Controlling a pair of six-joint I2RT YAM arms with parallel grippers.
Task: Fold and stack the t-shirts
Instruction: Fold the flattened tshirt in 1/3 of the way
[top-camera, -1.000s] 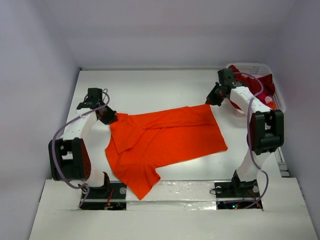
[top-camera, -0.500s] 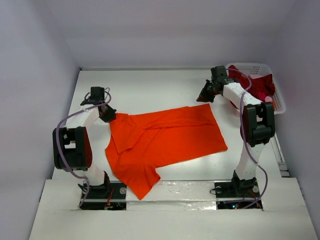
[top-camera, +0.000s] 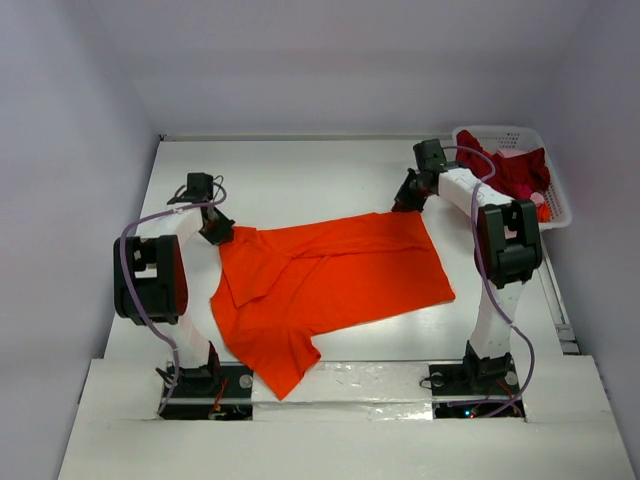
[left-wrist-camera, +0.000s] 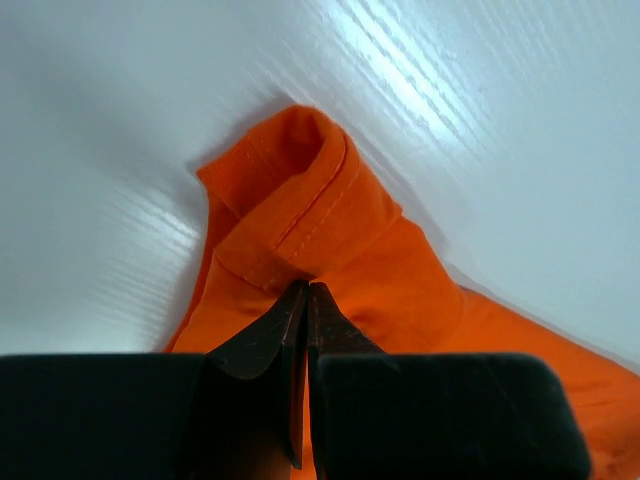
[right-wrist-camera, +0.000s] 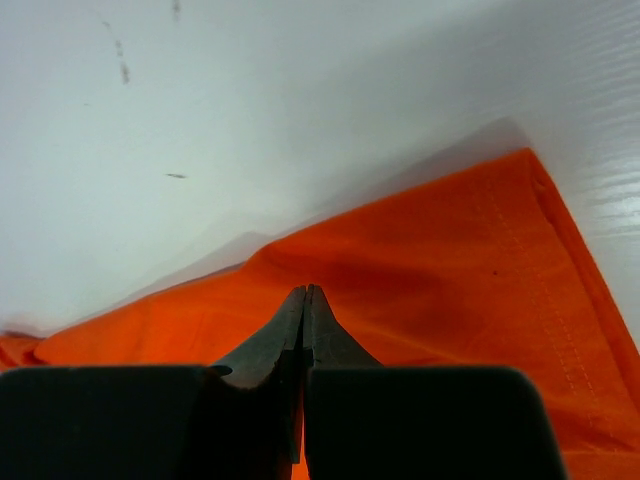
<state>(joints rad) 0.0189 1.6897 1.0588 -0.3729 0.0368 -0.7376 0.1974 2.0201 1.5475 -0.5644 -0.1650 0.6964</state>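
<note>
Left gripper (left-wrist-camera: 305, 290): shut and empty over orange t-shirt (top-camera: 330, 275) at far-left hem. Right gripper (right-wrist-camera: 305, 292): shut and empty over its far-right edge. Stretches left-right between both, spreads nearward.

The left gripper (left-wrist-camera: 305, 296) fills the bottom of the frame, a broad black body with two dark fingers rising to the centre. Its jaws are pressed together, with a sliver of orange cloth showing in the slit between them. The tips meet over the orange t-shirt (left-wrist-camera: 300, 205), just below a rolled, stitched hem that bulges up in the middle of the frame. The cloth spreads to the lower right. Around it lies the white tabletop (left-wrist-camera: 480, 120), streaked with glare at the upper right.
</note>
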